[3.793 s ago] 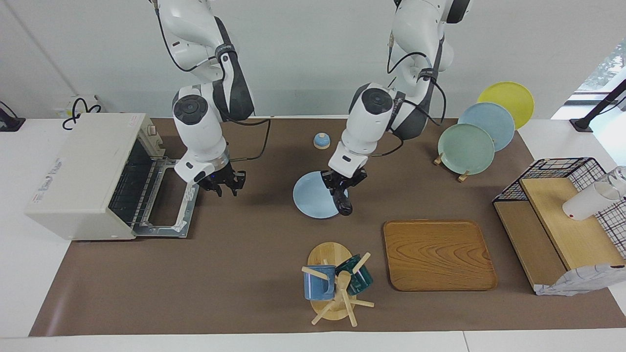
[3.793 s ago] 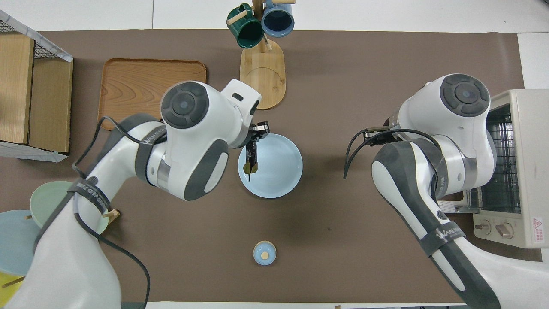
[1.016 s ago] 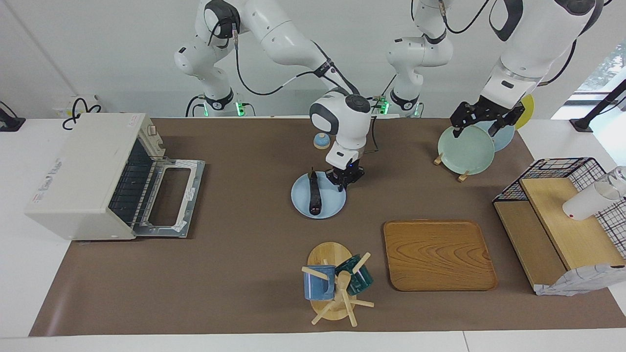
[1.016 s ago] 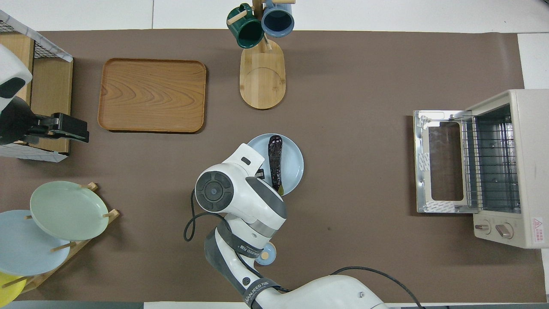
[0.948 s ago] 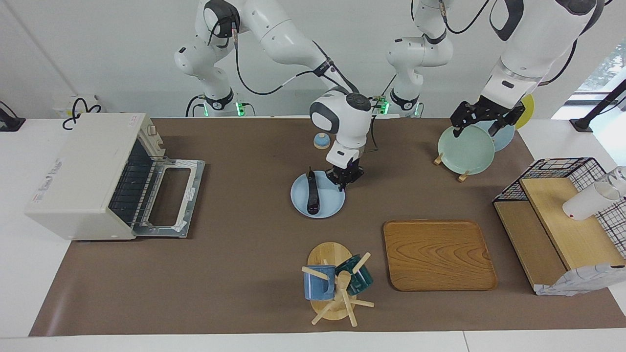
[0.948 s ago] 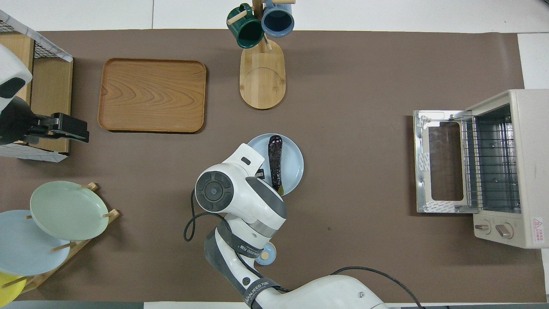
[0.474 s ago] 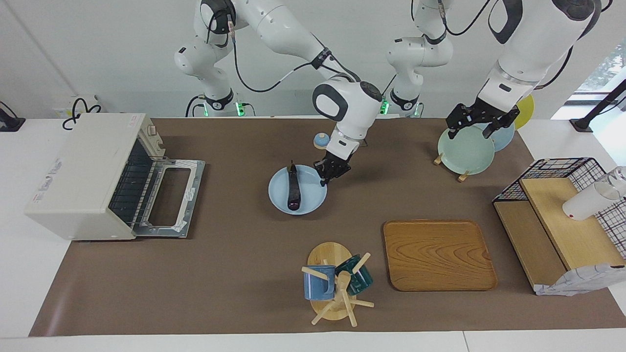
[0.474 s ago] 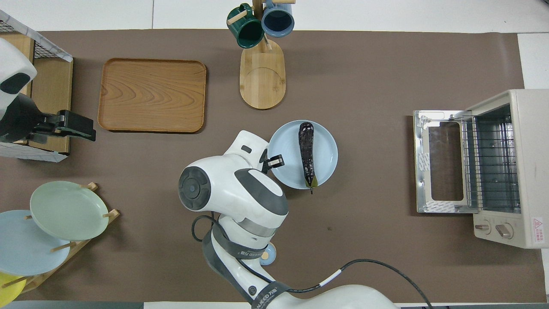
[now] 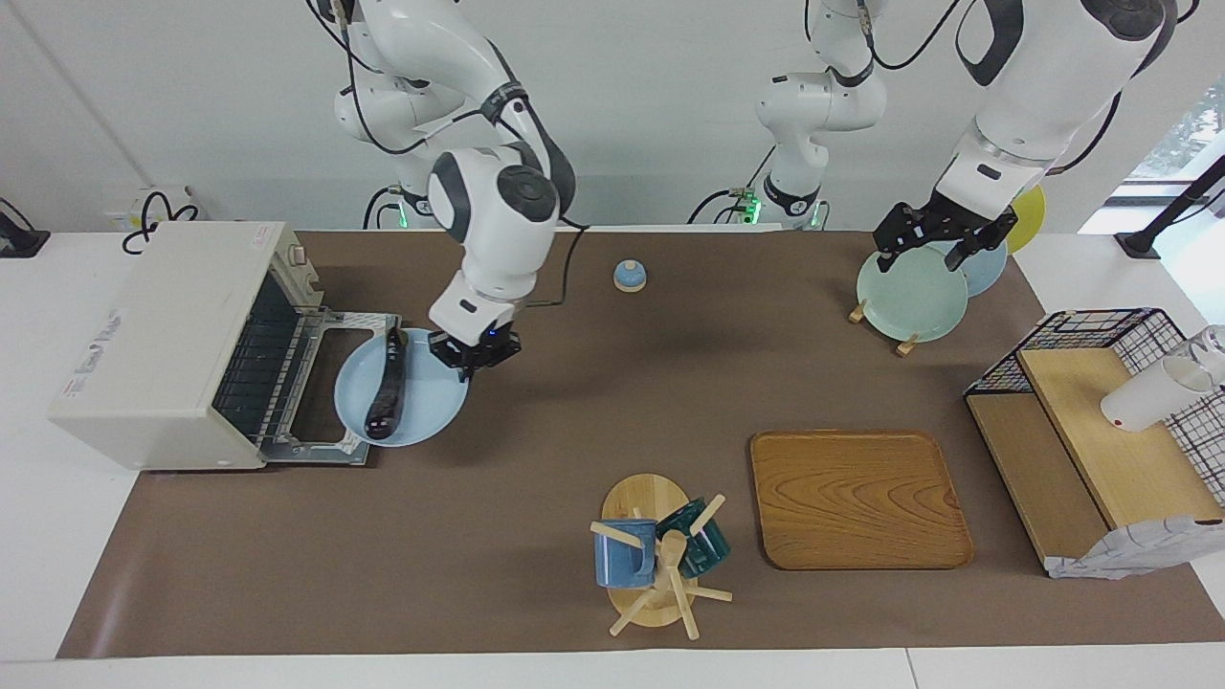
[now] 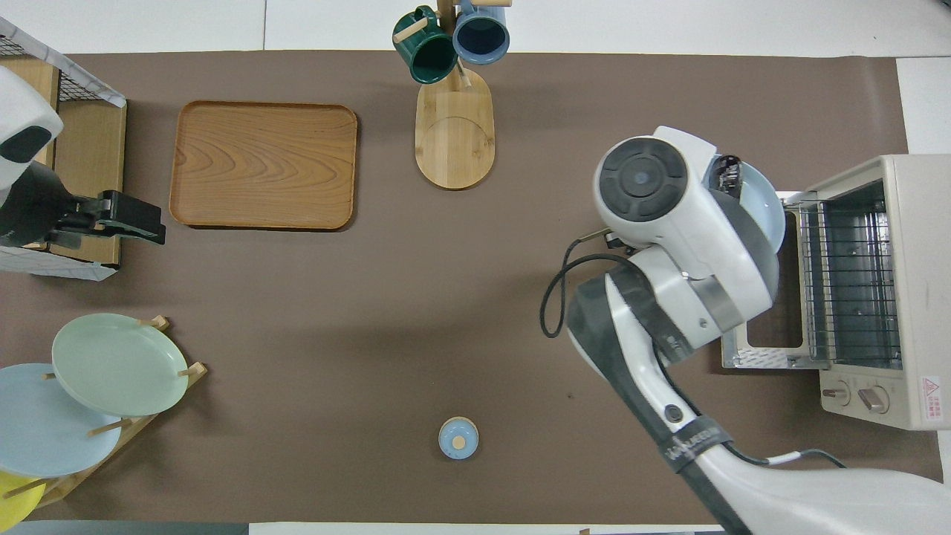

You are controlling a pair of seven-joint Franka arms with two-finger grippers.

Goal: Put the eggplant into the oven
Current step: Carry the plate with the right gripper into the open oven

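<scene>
The dark purple eggplant (image 9: 386, 388) lies on a light blue plate (image 9: 421, 402). My right gripper (image 9: 474, 349) is shut on the plate's rim and holds the plate partly over the outer edge of the open drop-down door (image 9: 330, 383) of the off-white oven (image 9: 163, 335). In the overhead view my right arm hides most of the plate (image 10: 769, 212); only the eggplant's tip (image 10: 728, 174) shows, beside the oven (image 10: 884, 290) with its wire rack. My left gripper (image 9: 928, 251) waits raised over the left side of the table, open and empty.
A rack with green, blue and yellow plates (image 9: 914, 292) stands near the left arm. A wooden tray (image 9: 857, 498), a mug tree with two mugs (image 9: 656, 565), a wire basket with wooden shelves (image 9: 1101, 421) and a small blue knob-topped lid (image 9: 629, 276) are on the brown mat.
My right gripper has carried the plate with the eggplant from the table's middle to the oven's open door. The left arm has risen and moved away to the left.
</scene>
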